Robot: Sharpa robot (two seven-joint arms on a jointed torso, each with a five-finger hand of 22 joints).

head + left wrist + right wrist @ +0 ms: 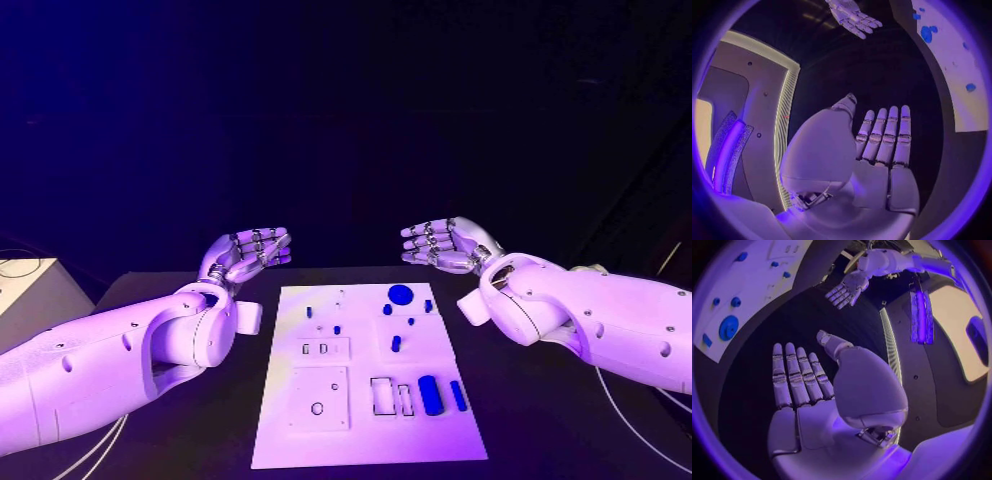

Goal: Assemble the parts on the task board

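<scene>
a dark room surrounds the black table point(173, 440), and the white task board point(368, 375) lies flat in its middle, between the two arms. the left hand point(245, 255) hovers past the board's far left corner, palm facing back toward the robot, fingers extended side by side and holding nothing; the right hand point(450, 245) mirrors it past the far right corner, likewise empty, fingers loosely apart. neither touches the board. the parts sit scattered on it — a round blue disc point(400, 293) near the far edge, small blue pegs point(395, 343) toward the middle, and a thicker blue cylinder point(430, 389) beside a slim blue bar point(459, 395) at the near right, next to rectangular slots point(384, 395). the pieces look small, rigid and light, probably smooth plastic — liable to slip or roll, so a fingertip pinch across the sides of each seems the safest hold. nothing looks assembled yet; the task appears at its very start.
</scene>
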